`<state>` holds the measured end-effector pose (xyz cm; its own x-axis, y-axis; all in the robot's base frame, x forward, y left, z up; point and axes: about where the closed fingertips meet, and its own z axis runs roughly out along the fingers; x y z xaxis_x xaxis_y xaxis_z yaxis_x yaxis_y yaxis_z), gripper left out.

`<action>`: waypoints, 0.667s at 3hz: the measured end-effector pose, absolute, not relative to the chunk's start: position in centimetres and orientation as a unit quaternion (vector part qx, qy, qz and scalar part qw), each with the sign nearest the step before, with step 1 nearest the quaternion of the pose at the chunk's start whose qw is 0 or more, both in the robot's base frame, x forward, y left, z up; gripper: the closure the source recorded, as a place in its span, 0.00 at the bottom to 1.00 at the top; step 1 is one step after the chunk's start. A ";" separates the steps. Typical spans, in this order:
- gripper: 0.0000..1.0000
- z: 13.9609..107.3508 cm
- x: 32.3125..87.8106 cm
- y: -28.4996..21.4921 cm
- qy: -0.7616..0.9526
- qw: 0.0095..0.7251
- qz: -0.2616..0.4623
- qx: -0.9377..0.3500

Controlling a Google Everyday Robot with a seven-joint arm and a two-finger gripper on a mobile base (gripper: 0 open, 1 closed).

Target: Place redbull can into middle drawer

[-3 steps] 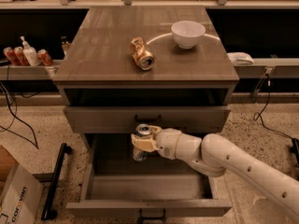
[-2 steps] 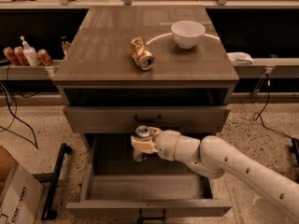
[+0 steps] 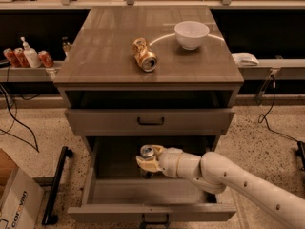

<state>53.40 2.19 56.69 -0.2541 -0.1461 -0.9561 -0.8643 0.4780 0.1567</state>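
Note:
The redbull can (image 3: 147, 152) stands upright inside the open middle drawer (image 3: 152, 192), near its back centre; only its silver top and a bit of its dark lower body show. My gripper (image 3: 148, 161), on the white arm coming in from the lower right, is shut on the can, with its cream fingers (image 3: 153, 152) wrapped around the can's body. The can's base is low over the drawer's grey floor; I cannot tell whether it touches it.
The upper drawer (image 3: 150, 121) with a black bar handle is partly open just above the can. On the cabinet top lie a dented gold can (image 3: 145, 55) and a white bowl (image 3: 191, 34). A cardboard box (image 3: 16, 202) and a black bar (image 3: 56, 185) sit on the floor at left.
The gripper and the can have sunk clearly deeper into the drawer; otherwise nothing has moved.

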 end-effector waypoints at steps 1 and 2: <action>1.00 52.8 53.6 1.5 0.712 0.500 0.344 -0.353; 0.81 49.4 54.1 1.2 0.720 0.503 0.331 -0.346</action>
